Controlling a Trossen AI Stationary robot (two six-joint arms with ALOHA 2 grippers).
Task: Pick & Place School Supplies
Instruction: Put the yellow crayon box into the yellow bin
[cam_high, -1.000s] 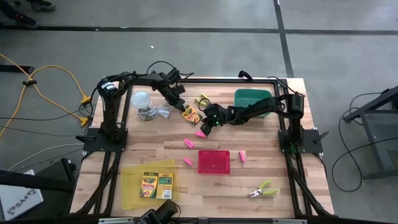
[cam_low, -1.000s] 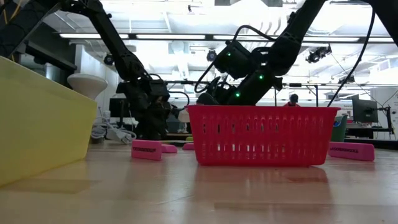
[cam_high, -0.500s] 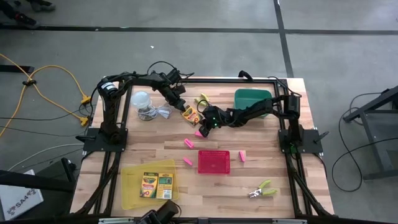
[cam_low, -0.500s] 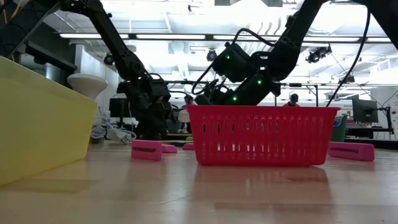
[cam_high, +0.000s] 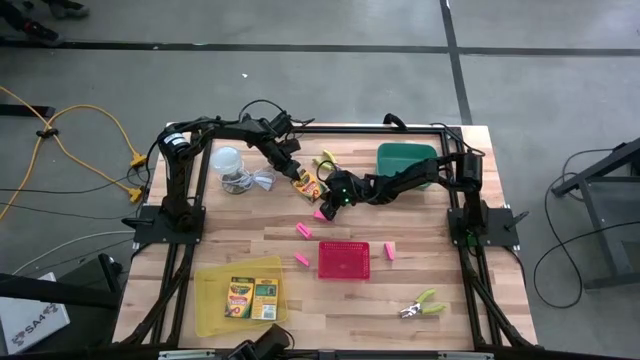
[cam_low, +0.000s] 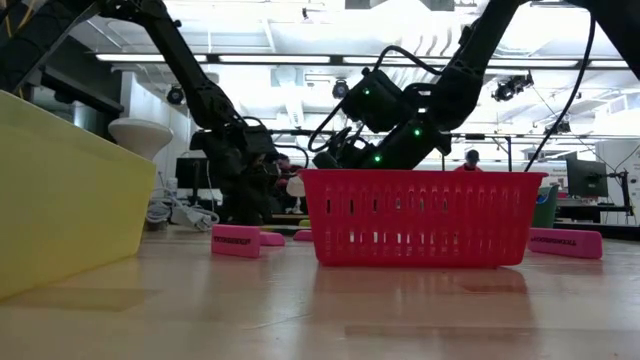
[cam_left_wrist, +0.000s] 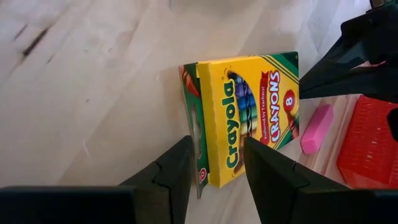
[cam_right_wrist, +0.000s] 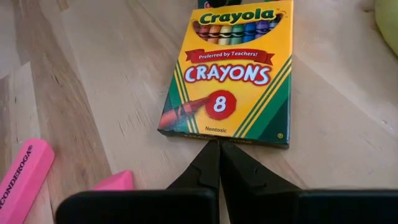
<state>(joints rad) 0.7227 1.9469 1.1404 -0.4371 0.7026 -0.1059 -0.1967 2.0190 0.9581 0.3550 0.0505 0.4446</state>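
- Crayon box (cam_left_wrist: 249, 118) lies flat on the counter (cam_high: 420, 270), far side, between my two hands.
- My left arm reaches in from the far-left corner; my left hand (cam_left_wrist: 214, 165) is low over the box, its fingers (cam_left_wrist: 177, 168) straddling one end of it, pads at either side.
- My right arm stretches in from the right edge past the green tray (cam_high: 405, 160); my right hand (cam_right_wrist: 219, 163) is closed tight, holding nothing, its tip just at the box's other end.
- On the box I read "Crayola", "Preferred by Teachers!", "CRAYONS", "8" and "Nontoxic".
- Pink eraser (cam_right_wrist: 22, 174) lies on the counter just beside my right hand, with letters ending "ROGA"; a second eraser (cam_right_wrist: 115, 180) sits next to it.
- Two more crayon boxes (cam_high: 252, 297) lie in the yellow tray (cam_high: 212, 282) at the near-left.
- Red basket (cam_low: 425, 215) stands mid-counter, with an eraser (cam_low: 236, 241) to its left in the low view.
- Pliers (cam_high: 420, 303) lie near the front right.
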